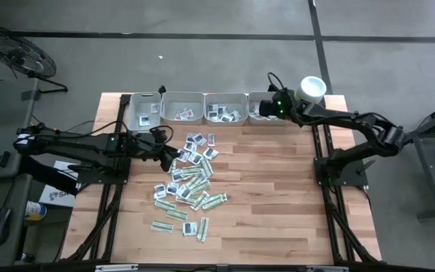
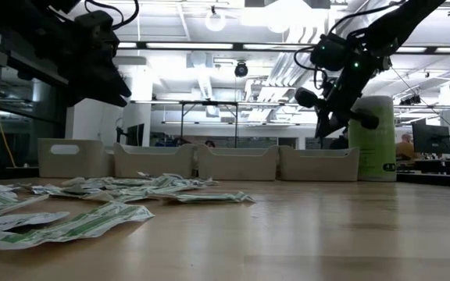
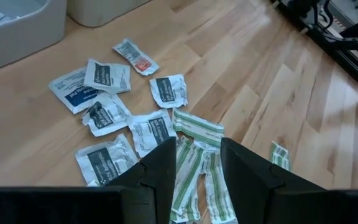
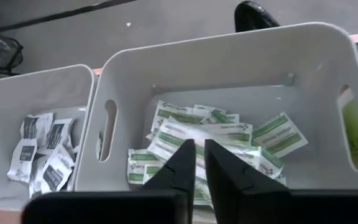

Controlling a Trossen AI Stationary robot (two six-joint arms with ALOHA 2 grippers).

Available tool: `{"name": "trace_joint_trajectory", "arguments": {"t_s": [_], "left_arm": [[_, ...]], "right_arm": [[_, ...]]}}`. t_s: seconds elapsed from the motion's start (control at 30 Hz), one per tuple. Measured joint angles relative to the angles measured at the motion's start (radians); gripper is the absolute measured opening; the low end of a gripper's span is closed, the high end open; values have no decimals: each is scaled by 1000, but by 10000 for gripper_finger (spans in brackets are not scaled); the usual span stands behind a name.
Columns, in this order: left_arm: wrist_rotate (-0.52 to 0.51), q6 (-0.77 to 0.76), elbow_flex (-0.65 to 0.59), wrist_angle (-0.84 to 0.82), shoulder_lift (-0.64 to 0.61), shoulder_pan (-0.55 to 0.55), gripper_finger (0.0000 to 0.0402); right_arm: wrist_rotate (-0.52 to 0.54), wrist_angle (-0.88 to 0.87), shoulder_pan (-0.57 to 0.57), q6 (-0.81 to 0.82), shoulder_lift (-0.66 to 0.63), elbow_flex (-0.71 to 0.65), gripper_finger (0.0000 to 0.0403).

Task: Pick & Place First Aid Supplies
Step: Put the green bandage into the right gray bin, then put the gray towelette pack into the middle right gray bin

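A pile of first aid supplies lies flat on the wooden table: squarish white sachets and narrow green-white strips. My left gripper hangs open above the pile's far left part, with strips on the table showing between its fingers. My right gripper hovers over the rightmost grey tray. Its fingertips stand a narrow gap apart with nothing between them. Green-white sachets lie in that tray. In the neighbouring tray lie white sachets with dark marks.
Several grey trays stand in a row along the table's far edge. A tall pale green tub with a white lid stands at the far right, just beyond my right gripper. Bare wood stretches to the right of the pile.
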Motion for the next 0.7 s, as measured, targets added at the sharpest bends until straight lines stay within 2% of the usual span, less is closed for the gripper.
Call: {"name": "trace_joint_trajectory", "arguments": {"t_s": [0.17, 0.4, 0.53, 0.7], "left_arm": [[-10, -13, 0, 1, 0, 0, 126], [-42, -28, 0, 90, 47, 0, 126], [-48, -5, 2, 191, 132, 0, 126], [-23, -50, 2, 219, 217, 0, 126]], "right_arm": [[-19, 1, -22, -15, 0, 0, 82], [-182, 58, -55, -90, 0, 0, 154], [-283, 105, -70, -147, -2, 0, 177], [-411, 139, -85, -207, -21, 0, 184]]}}
